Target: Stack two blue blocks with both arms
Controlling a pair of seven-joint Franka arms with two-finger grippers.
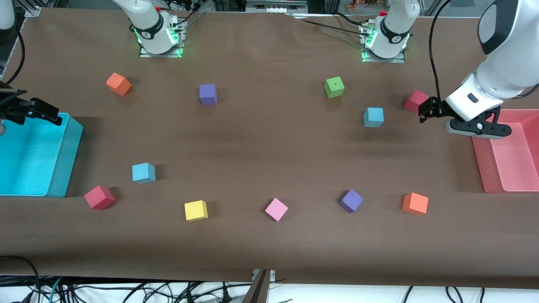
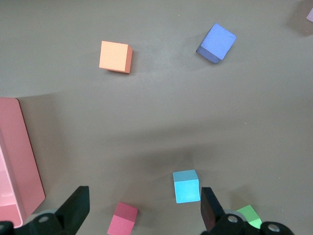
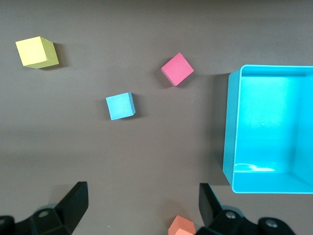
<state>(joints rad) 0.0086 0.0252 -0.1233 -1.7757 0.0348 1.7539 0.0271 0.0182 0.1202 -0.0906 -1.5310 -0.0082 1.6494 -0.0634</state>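
Note:
Two light blue blocks lie apart on the brown table. One blue block [image 1: 373, 117] [image 2: 186, 186] sits toward the left arm's end, between a green cube and a red cube. The other blue block [image 1: 143, 173] [image 3: 120, 105] lies nearer the front camera, toward the right arm's end. My left gripper [image 1: 478, 128] [image 2: 144, 198] hangs open and empty by the pink bin, above the table beside the first block. My right gripper [image 1: 38, 111] [image 3: 143, 191] hangs open and empty over the turquoise bin's edge.
A turquoise bin [image 1: 63, 160] stands at the right arm's end, a pink bin [image 1: 484, 168] at the left arm's end. Scattered cubes: orange [image 1: 118, 83] [image 1: 415, 203], purple [image 1: 208, 94] [image 1: 351, 200], green [image 1: 334, 87], red [image 1: 416, 101] [image 1: 99, 197], yellow [image 1: 196, 210], pink [image 1: 276, 209].

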